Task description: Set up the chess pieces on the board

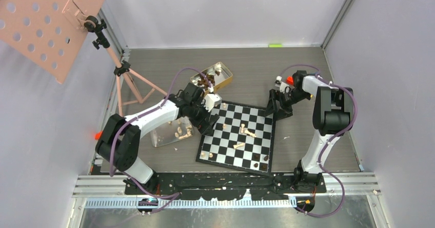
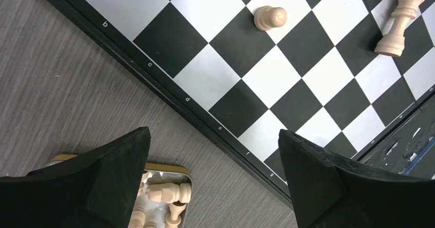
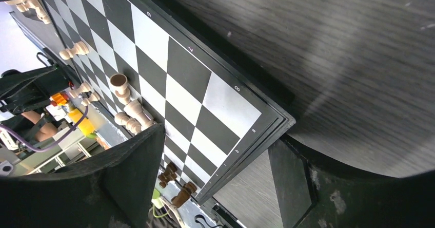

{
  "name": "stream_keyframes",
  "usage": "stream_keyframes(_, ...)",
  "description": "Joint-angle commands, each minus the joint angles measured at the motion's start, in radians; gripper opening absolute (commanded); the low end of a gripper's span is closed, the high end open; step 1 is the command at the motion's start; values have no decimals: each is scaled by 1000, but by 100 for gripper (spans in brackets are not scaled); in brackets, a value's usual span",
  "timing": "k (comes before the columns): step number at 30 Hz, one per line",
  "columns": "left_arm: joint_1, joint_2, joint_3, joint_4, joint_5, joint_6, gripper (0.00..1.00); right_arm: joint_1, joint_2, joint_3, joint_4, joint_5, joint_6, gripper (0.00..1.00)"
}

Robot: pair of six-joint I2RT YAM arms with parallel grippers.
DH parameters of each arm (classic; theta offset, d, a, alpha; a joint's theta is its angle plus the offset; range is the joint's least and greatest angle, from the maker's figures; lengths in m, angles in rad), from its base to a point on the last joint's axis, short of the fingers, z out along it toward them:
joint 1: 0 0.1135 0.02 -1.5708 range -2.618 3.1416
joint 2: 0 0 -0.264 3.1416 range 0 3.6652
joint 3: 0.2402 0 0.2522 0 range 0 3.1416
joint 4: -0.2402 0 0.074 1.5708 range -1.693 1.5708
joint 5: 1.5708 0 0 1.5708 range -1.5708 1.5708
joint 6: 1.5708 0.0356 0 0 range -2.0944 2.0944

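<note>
Grey wood-grain tabletop carries the board at the centre of our top view. We see the left gripper hanging over the board's 10 o'clock edge, jaws spread wide with nothing between them. The right gripper sits at the 1 o'clock corner, fingers apart astride that corner; we cannot tell whether they touch it. Pale chess pieces lie scattered mid-board, some toppled, and dark chess pieces stand near 5 o'clock. More pieces lie in the gold tin at 11 o'clock.
</note>
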Motion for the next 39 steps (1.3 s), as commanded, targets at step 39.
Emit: stream_keyframes(39, 5, -361, -41, -134, -209, 138, 100, 83, -177, 190, 10, 196, -38, 85)
